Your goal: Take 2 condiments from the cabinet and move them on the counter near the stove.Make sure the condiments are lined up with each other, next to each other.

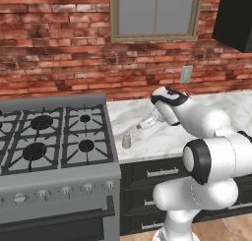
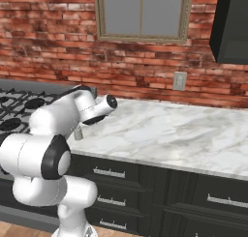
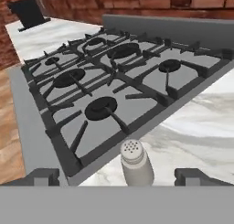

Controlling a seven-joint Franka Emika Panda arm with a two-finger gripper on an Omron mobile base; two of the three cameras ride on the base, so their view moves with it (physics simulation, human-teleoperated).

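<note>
Hand view is showing one shaker [image 3: 135, 162] standing upright on the worktop [image 3: 201, 136], just beside the stove [image 3: 114, 81] edge — six burners counted. Claw [image 3: 117, 176] is hanging spread wide, pinching nothing; shaker is sitting between the fingertips [image 3: 43, 176], slightly ahead. Left base view — one shaker [image 1: 126, 140] near the stove's right side, below-left of the claw [image 1: 147, 123].

The white arm rises from its base in front of the counter [image 1: 147, 136], bends at a dark-ringed elbow and reaches forward and down over the marble. Its wrist tilts toward the stove-side end of the counter. The gripper [image 3: 118, 176] hangs low above that end, its two dark fingers [image 3: 43, 176] spread wide apart, one to each side, gripping nothing.
</note>
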